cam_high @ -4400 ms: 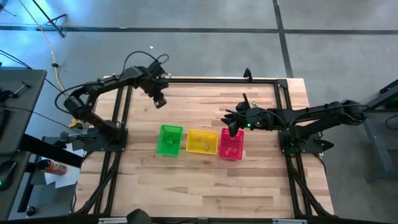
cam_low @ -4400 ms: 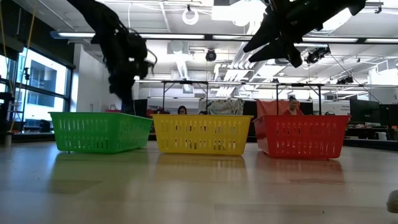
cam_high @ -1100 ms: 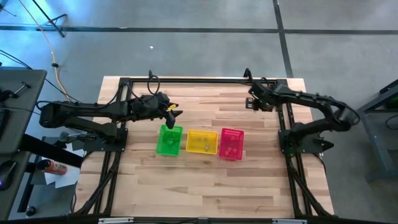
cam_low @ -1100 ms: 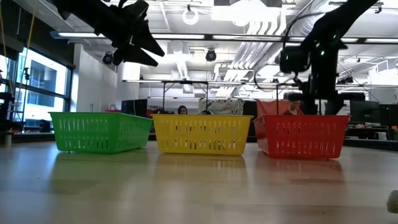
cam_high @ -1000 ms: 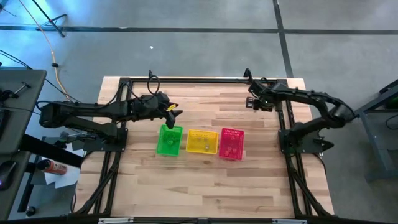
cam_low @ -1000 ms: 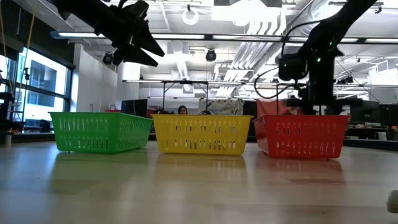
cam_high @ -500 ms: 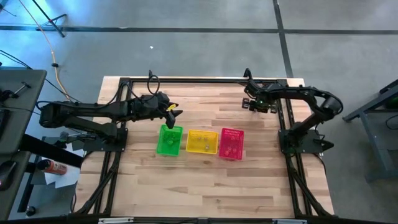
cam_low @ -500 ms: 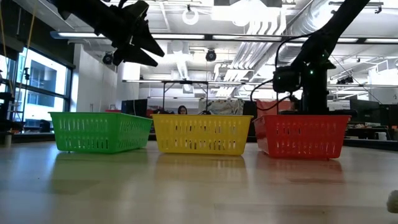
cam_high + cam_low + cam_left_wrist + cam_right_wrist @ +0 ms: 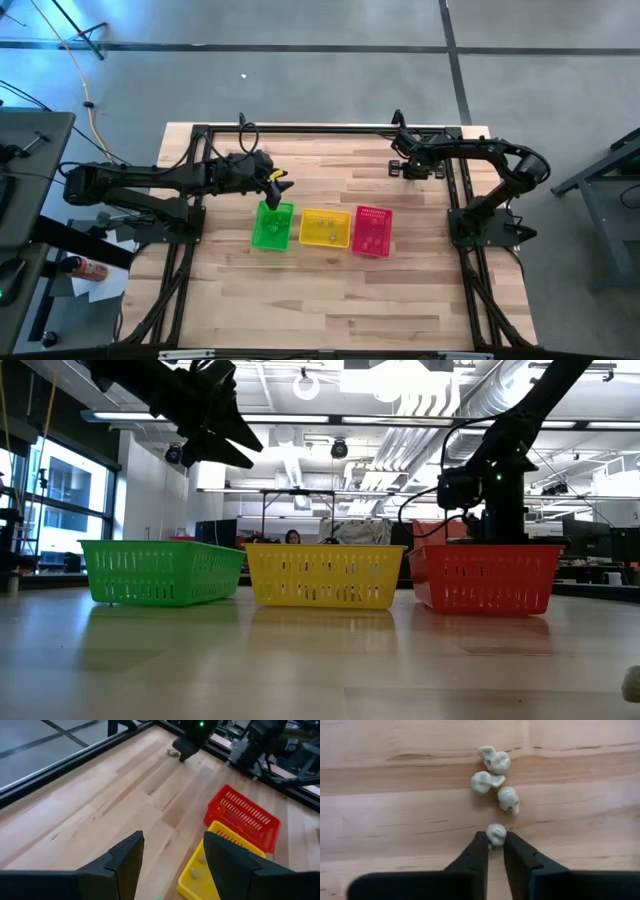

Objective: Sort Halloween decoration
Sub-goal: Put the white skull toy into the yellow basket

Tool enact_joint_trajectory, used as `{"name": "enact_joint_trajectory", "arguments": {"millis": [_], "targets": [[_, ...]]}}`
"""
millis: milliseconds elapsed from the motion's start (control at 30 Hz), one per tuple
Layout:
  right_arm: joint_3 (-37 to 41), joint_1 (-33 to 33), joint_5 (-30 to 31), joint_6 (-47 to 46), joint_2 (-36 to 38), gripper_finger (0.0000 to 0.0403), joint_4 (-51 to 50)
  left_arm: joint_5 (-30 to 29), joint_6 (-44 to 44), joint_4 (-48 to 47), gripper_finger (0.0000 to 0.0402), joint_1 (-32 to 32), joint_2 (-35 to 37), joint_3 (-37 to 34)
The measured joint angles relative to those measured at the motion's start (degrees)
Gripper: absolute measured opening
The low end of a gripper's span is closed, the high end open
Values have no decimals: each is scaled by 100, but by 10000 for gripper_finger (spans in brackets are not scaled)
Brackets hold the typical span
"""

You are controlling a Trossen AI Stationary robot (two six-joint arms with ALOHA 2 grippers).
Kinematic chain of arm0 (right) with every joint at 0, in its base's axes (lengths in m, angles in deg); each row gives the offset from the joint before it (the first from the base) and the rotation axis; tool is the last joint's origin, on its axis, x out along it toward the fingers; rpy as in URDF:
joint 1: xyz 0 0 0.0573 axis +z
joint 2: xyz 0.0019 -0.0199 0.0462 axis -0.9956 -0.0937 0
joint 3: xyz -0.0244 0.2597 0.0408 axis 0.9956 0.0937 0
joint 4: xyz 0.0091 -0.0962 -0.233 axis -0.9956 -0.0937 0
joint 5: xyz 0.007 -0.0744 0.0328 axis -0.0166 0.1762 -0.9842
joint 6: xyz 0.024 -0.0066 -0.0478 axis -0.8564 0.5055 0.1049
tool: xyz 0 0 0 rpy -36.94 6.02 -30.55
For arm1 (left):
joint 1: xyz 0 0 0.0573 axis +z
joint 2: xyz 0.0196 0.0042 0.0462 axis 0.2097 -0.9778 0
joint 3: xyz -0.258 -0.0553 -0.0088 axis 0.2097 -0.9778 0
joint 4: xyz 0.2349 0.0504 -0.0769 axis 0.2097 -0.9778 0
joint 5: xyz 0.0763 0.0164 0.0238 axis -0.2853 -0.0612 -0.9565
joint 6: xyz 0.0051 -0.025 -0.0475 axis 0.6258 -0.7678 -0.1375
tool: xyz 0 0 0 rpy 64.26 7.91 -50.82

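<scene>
- Both arms (image 9: pixel 150 180) are dark, almost black, built of slim jointed segments.
- Thin black cables loop along the left arm near its wrist.
- The left pincer (image 9: pixel 172 860) has broad, flat, matte black fingers.
- A small green light (image 9: pixel 491 476) glows on the right arm.

From overhead, the small pale skull-shaped trinkets (image 9: pixel 397 168) near the wooden table's (image 9: pixel 330 290) far right corner are too tiny to make out, hidden mostly under the right arm's dark two-finger gripper (image 9: pixel 400 166). At table height that gripper's fingertips sit behind the red slatted plastic basket (image 9: pixel 486 578), so its grip cannot be seen there. Contents of the yellow slatted plastic basket (image 9: pixel 325 228) and the green slatted plastic basket (image 9: pixel 271 225) show only as faint specks; their shapes cannot be told. In the left wrist camera the yellow basket is cut off by the frame's edge, and the green one is nearly out of sight. A blurred object (image 9: pixel 632 683) is clipped at the near right edge.
</scene>
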Motion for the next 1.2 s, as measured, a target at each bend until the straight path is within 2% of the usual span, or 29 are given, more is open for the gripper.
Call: {"name": "enact_joint_trajectory", "arguments": {"millis": [100, 267, 433, 700, 900, 1200], "targets": [[2, 8, 37, 286, -2, 9, 9, 6, -2, -62, 197, 0, 0, 0], [20, 149, 172, 604, 82, 10, 14, 95, -166, -51, 197, -2, 17, 0], [38, 285, 316, 830, 422, 4, 23, 576, -313, 87, 197, -4, 360, 9], [37, 533, 236, 1073, 1201, 3, 131, 335, -112, 150, 197, 52, 884, 7], [31, 964, -318, 1582, 1861, 3, 1019, 472, 81, 961, 197, 66, 1315, 7], [22, 2072, -1338, 2379, 2509, 3, 3176, 455, 206, 1545, 197, 66, 1689, 4]]}}
